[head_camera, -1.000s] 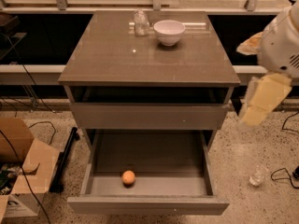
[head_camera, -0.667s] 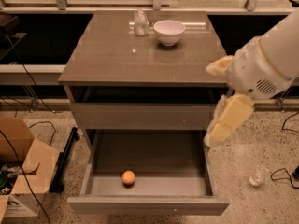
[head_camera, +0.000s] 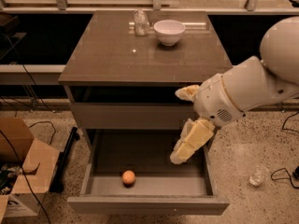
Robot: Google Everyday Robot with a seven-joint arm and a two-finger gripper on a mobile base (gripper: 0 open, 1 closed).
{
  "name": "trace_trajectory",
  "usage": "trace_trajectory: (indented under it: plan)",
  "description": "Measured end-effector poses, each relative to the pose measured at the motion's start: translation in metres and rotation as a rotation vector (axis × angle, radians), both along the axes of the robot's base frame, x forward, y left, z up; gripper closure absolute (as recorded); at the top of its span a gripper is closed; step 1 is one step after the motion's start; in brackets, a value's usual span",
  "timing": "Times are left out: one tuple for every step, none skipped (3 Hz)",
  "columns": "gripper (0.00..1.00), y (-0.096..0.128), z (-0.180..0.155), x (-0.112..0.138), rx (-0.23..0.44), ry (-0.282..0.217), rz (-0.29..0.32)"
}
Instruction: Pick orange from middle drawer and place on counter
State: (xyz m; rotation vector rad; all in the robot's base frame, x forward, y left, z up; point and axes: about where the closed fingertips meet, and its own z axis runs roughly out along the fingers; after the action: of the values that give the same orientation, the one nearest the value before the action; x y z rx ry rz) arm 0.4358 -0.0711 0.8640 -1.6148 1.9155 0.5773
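Observation:
The orange (head_camera: 128, 177) lies on the matte grey floor of the open middle drawer (head_camera: 148, 204), near its front, left of centre. My gripper (head_camera: 180, 126) hangs over the right half of the drawer, up and to the right of the orange and apart from it. Its two cream fingers (head_camera: 192, 141) are spread with nothing between them. The glossy grey-brown counter (head_camera: 117, 55) tops the cabinet above.
A white bowl (head_camera: 169, 31) and a clear glass (head_camera: 140, 23) stand at the counter's back. A closed drawer front (head_camera: 126, 115) sits above the open drawer. Cardboard boxes (head_camera: 18, 171) and cables lie on the floor at left, and a clear cup (head_camera: 258, 175) at right.
My arm has swung in from the right and lowered, bringing the gripper from beside the cabinet to over the open drawer's right half. The orange has not moved.

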Motion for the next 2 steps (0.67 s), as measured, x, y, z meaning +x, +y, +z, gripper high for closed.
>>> trace_trajectory:
  plan:
    - [0.00, 0.015, -0.050, 0.008, 0.093, 0.113, 0.013]
    - [0.00, 0.016, -0.064, 0.010, 0.110, 0.143, 0.014]
